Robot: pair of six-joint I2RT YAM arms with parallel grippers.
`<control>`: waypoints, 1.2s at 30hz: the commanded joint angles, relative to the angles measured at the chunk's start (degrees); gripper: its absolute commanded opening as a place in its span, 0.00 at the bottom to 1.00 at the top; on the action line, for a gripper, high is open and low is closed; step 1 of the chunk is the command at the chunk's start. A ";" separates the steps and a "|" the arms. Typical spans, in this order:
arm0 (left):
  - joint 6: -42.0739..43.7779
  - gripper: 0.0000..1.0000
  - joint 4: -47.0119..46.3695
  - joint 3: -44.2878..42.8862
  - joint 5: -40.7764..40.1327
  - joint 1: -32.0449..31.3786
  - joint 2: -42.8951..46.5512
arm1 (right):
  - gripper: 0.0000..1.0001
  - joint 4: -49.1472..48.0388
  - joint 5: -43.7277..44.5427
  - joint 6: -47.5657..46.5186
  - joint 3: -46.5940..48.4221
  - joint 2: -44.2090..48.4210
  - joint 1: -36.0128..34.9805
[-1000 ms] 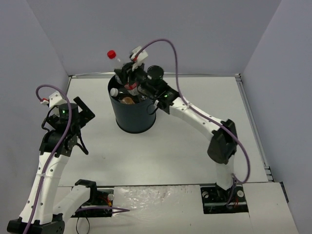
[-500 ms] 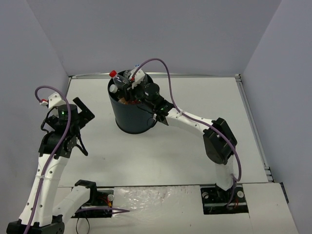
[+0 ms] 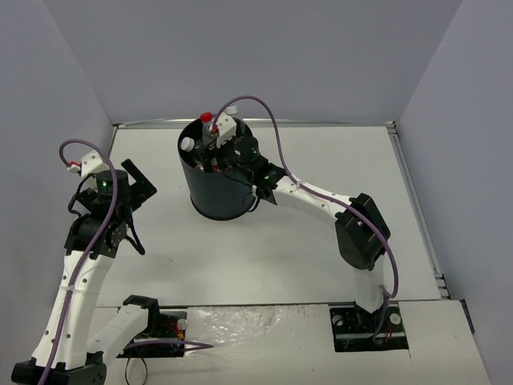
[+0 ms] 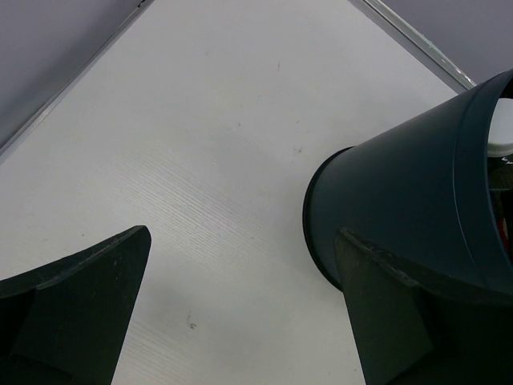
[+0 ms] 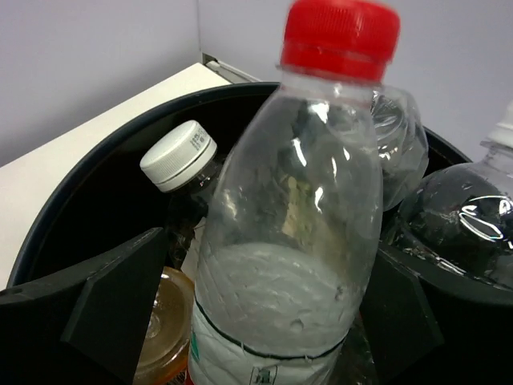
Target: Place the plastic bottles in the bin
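— Grey walls (image 3: 240,56), a white table (image 3: 321,241), and the bin (image 3: 216,196) in the upper middle of the overhead view. Where's the red-capped bottle (image 5: 296,208)?
— Upright inside the bin, in the centre of the right wrist view, between the fingers of the right gripper (image 5: 268,249). The jaws are spread wide and a gap shows on the frame's left, so I'd say nothing is clamped.
— And the left gripper (image 4: 240,237)?
— Fully spread and empty, over bare table at the left.
— How would that bottle handle?
— Light, slick, thin-walled; I'd expect it to dent under a squeeze. The neck under the cap looks the stiffest hold.
— What crowds it?
— A white-capped bottle (image 5: 178,156) and an orange bottle (image 5: 164,321) at lower left, and a clear bottle (image 5: 457,216) at right, all in the bin, close by. The rim flanks both fingers, and a purple cable (image 3: 256,99) loops overhead.
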State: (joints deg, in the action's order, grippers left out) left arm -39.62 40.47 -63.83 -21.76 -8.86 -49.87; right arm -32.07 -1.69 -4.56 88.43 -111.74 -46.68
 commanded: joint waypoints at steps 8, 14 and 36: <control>-0.11 0.97 -2.20 -1.59 0.93 0.51 -0.46 | 1.00 0.28 -2.17 0.40 11.75 11.13 -0.78; -0.25 0.97 -1.92 -1.88 0.75 0.48 -0.55 | 1.00 0.25 9.48 -1.81 15.00 15.18 -0.73; -2.92 0.97 1.86 1.28 -5.45 0.86 -0.57 | 1.00 24.98 47.83 37.57 -55.51 71.45 15.39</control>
State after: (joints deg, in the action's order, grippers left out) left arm -41.03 43.50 -63.33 -25.30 -8.53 -51.07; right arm -7.82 40.01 23.01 39.63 -48.70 -31.04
